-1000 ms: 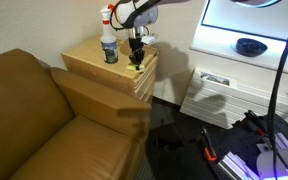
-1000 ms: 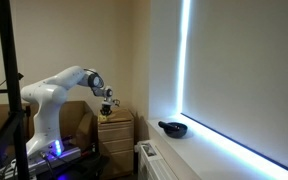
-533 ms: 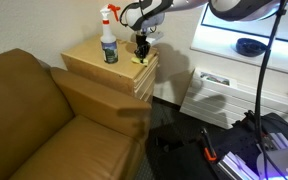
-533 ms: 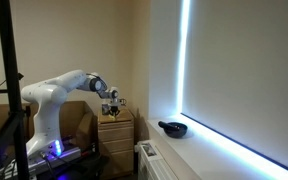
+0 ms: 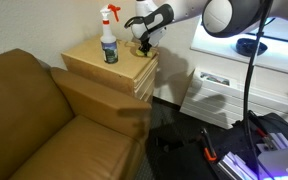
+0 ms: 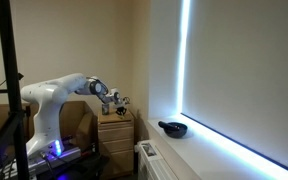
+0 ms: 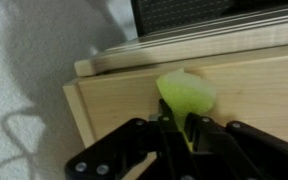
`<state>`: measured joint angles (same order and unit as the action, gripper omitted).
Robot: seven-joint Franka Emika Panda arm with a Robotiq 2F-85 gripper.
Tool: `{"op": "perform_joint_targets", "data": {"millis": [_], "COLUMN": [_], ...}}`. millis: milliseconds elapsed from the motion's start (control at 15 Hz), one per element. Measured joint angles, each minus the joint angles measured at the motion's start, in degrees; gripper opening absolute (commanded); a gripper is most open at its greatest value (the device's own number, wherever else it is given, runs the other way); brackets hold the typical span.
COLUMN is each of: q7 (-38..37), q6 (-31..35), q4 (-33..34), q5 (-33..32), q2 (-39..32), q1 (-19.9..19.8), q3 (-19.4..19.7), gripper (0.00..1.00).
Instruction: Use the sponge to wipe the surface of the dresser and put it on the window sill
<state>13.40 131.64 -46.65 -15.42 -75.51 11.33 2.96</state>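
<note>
My gripper (image 7: 180,128) is shut on the yellow sponge (image 7: 187,94), which sticks out ahead of the fingers over the light wooden dresser top (image 7: 124,95) near its corner. In an exterior view the gripper (image 5: 143,43) hangs over the far right part of the dresser (image 5: 94,58), with the sponge (image 5: 142,47) a small yellow spot under it. In an exterior view the arm reaches over the dresser (image 6: 116,130) with the gripper (image 6: 119,103) just above it. The white window sill (image 5: 246,52) lies to the right; it shows in both exterior views (image 6: 219,150).
A clear spray bottle (image 5: 109,40) with a red-white trigger stands on the dresser. A dark bowl (image 5: 249,46) sits on the window sill and also shows in an exterior view (image 6: 172,128). A brown couch (image 5: 44,120) fills the foreground. A white radiator (image 5: 224,95) stands below the sill.
The gripper has moved with the sponge across the dresser top toward the far right edge, nearer the window sill.
</note>
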Motion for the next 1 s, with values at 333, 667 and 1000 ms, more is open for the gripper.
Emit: {"op": "perform_joint_targets", "data": {"millis": [333, 667, 1000], "q7": [-9.02, -20.1, -21.47], "q6": [8.26, 11.11, 6.25], "q4": [1.78, 1.7, -1.49], "q5": [-3.81, -4.6, 2.06], "q2": [-3.17, -4.37, 1.61], "q1": [2.43, 4.17, -0.43], "q3": [6.42, 11.96, 10.2], "gripper": [0.04, 0.04, 0.04]}}
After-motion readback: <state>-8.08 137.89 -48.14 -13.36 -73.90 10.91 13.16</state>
